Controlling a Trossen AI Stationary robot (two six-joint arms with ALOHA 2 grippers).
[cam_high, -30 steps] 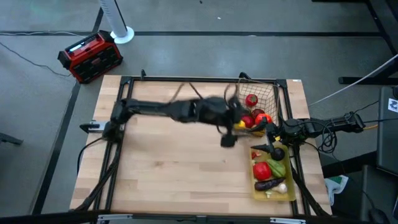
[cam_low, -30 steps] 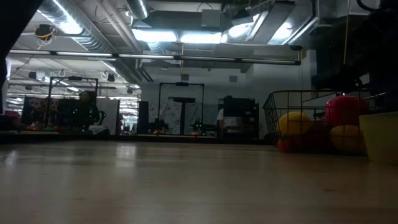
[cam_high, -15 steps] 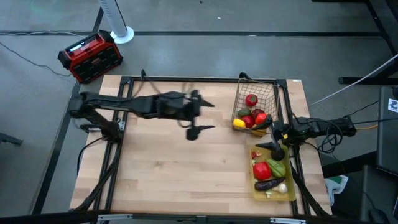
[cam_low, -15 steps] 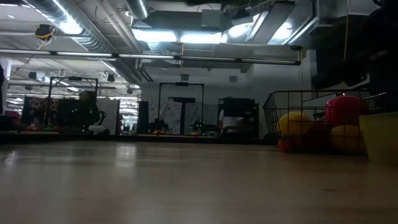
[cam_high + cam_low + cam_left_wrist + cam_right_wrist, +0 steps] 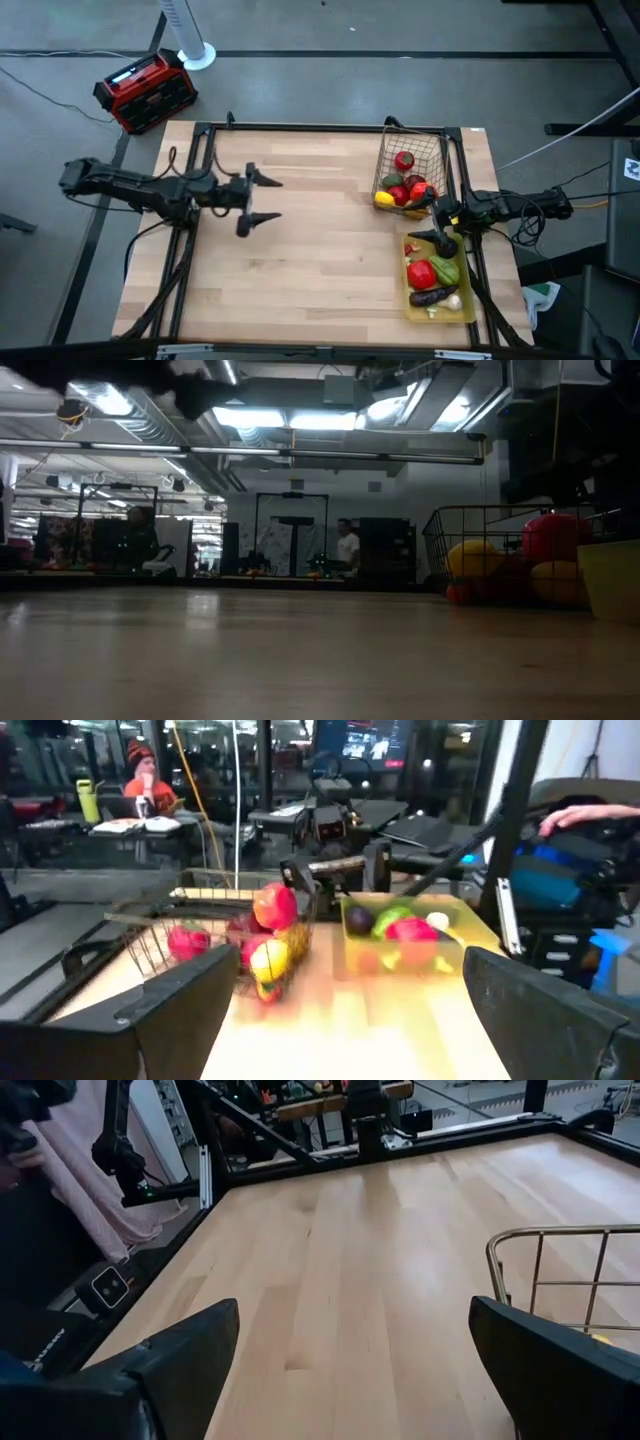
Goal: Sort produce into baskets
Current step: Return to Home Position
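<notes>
Left claw apart, empty: fold home high over light wooden worktop. Right claw apart beside dark wire-mesh square basket.

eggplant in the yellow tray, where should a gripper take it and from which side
Probably across its slim middle, from straight above: the eggplant lies flat, its length across the yellow tray, with the red pepper and the tray's walls crowding its sides.
</notes>
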